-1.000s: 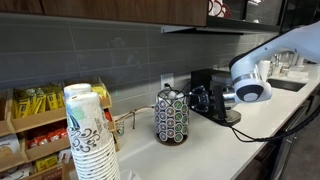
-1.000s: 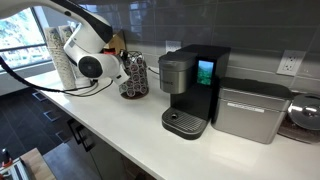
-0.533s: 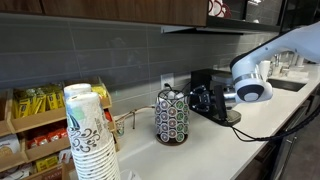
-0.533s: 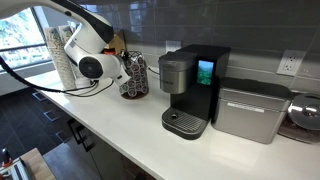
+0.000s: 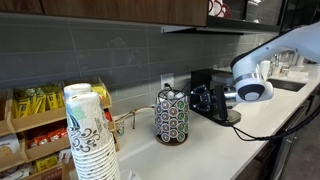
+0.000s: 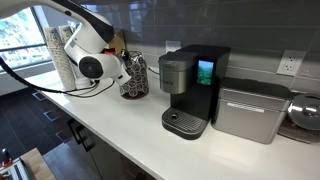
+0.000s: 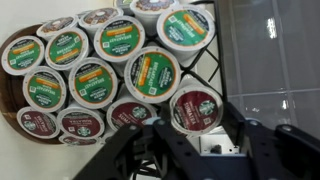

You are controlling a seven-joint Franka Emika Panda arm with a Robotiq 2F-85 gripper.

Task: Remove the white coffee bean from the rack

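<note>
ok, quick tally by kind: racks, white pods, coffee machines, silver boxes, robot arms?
rack: 1
white pods: many
coffee machine: 1
silver box: 1
robot arm: 1
total: more than 5

White surface (image 5: 205, 150), one long run, seen in both exterior views. Sitting directly on it:
- the rack (image 5: 171, 117), upright, set toward the back edge
- black coffee machine (image 6: 190, 90), near the rack, small gap between them
- silver box appliance (image 6: 250, 112), just beside the coffee machine on the side away from the rack
- paper cup stack (image 5: 88, 135), on the rack's other side
- wooden shelf (image 5: 28, 128) of yellow packets, behind the cup stack

Dark round item (image 6: 308, 115) cut off by the frame edge, can't identify it.
</note>
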